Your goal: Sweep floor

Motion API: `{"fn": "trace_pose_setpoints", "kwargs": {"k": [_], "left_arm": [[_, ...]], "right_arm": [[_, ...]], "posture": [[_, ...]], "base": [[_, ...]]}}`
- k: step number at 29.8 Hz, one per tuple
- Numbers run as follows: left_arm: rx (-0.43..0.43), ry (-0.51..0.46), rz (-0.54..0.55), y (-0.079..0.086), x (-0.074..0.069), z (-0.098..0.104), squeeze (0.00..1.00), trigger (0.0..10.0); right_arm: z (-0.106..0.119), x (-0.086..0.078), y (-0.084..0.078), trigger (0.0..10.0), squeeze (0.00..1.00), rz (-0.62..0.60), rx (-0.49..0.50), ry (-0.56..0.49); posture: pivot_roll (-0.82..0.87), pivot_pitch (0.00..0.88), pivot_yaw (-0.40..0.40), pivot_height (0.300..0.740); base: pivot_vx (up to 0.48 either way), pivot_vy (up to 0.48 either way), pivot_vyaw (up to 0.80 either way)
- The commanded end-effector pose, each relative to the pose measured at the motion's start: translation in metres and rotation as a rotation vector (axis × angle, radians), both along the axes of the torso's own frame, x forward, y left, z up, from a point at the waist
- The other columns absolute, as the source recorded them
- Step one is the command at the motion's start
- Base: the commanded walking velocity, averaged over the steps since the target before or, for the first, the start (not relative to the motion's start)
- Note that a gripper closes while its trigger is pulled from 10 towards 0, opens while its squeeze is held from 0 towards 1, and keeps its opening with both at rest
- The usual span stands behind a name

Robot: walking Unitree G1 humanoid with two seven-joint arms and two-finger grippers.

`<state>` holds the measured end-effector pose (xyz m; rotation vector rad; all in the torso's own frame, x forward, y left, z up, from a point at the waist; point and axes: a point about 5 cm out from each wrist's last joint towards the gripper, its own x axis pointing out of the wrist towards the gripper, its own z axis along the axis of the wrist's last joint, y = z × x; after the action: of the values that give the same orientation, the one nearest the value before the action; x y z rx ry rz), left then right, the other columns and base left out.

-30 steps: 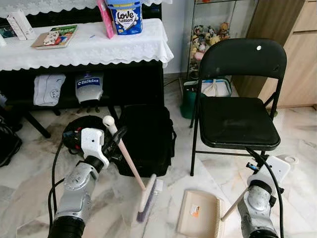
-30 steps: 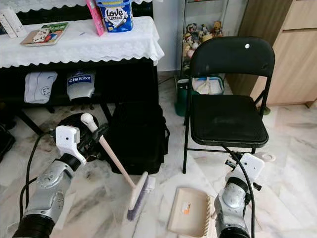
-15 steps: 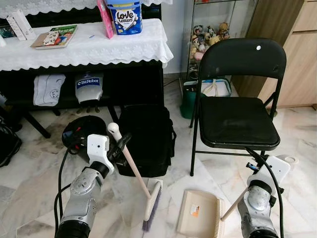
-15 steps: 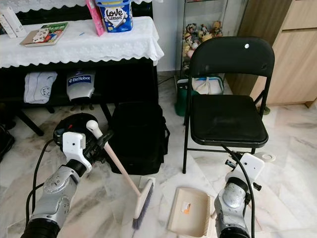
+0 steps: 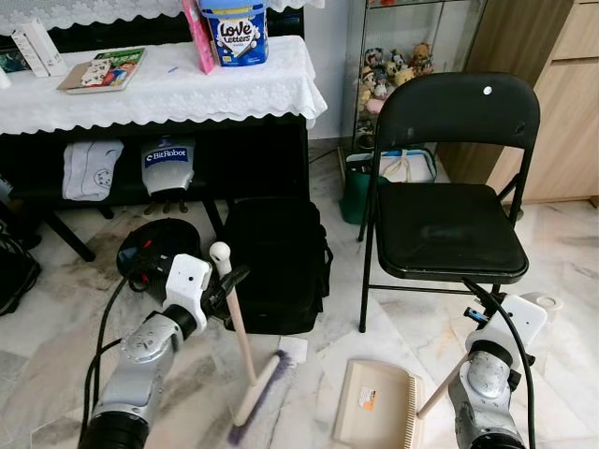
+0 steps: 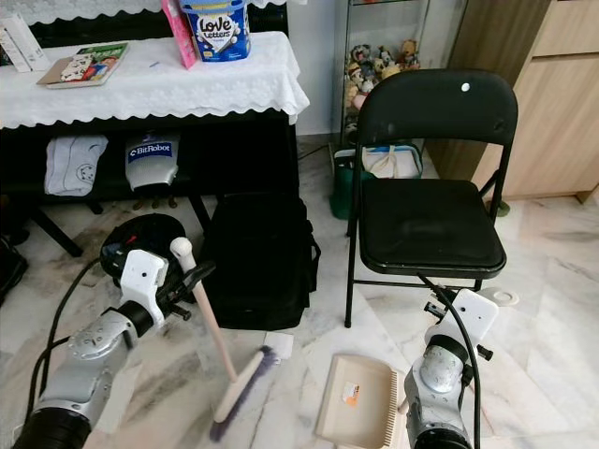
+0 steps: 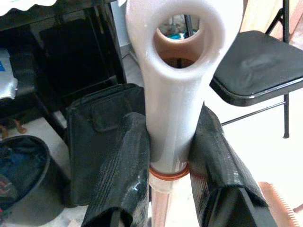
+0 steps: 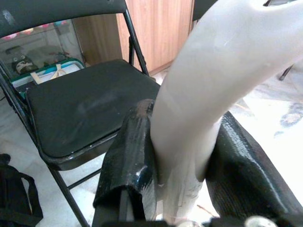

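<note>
A broom with a pale pink handle [image 5: 236, 323] and a white looped top stands tilted on the marble floor. Its purple-bristled head [image 5: 253, 398] lies low at the front left. My left gripper [image 5: 227, 281] is shut on the handle just under the white top [image 7: 176, 94], one black finger [image 7: 124, 161] on each side. A beige dustpan [image 5: 379, 404] lies flat on the floor to the right of the brush. My right gripper [image 8: 182, 156] is shut on the dustpan's pale handle [image 5: 440, 388]. A small white scrap [image 5: 292, 348] lies on the floor beside the brush head.
A black folding chair [image 5: 449, 229] stands right of centre. A black bag [image 5: 276, 262] sits against a table with a white lace cloth [image 5: 168, 89]. A black round tub [image 5: 154, 245] with cables is at the left. A wooden cabinet [image 5: 562, 112] is at the right.
The broom's head has swung left and toward me across the floor, and its handle now stands steeper. My left gripper shifted slightly right. The right arm and dustpan stayed put.
</note>
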<state>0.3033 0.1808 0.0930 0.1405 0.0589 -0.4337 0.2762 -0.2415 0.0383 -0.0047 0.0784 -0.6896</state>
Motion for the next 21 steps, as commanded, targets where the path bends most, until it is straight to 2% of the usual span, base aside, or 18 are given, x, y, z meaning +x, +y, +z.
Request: {"fn": "trace_pose_setpoints", "kwargs": {"k": [1,9,12,14,21], "left_arm": [[0.013,-0.025,-0.007,0.004,0.0,0.007,0.0,10.0],[0.016,-0.061,0.06,0.007,0.004,0.01,0.0,10.0],[-0.015,-0.073,0.126,0.008,0.005,0.008,0.0,10.0],[-0.072,-0.082,0.222,0.01,0.005,0.004,0.0,10.0],[-0.116,-0.078,0.269,0.007,0.003,-0.002,0.0,10.0]], "right_arm": [[-0.001,0.002,0.004,10.0,0.0,0.005,0.02,0.003],[-0.001,0.002,0.004,10.0,0.0,0.007,0.021,0.003],[-0.002,0.001,0.004,10.0,0.0,0.006,0.022,0.004],[-0.002,0.0,0.004,10.0,0.0,0.003,0.021,0.005],[0.0,0.0,0.003,10.0,0.0,0.002,0.017,-0.01]], "posture": [[0.0,0.094,0.076,0.74],[0.0,0.097,0.077,0.74],[0.0,0.097,0.077,0.74],[0.0,0.098,0.077,0.74],[-0.01,0.097,0.077,0.74]], "base": [[0.0,0.0,0.0],[0.0,0.0,0.0],[0.0,0.0,0.0],[0.0,0.0,0.0],[0.0,0.0,0.0]]}}
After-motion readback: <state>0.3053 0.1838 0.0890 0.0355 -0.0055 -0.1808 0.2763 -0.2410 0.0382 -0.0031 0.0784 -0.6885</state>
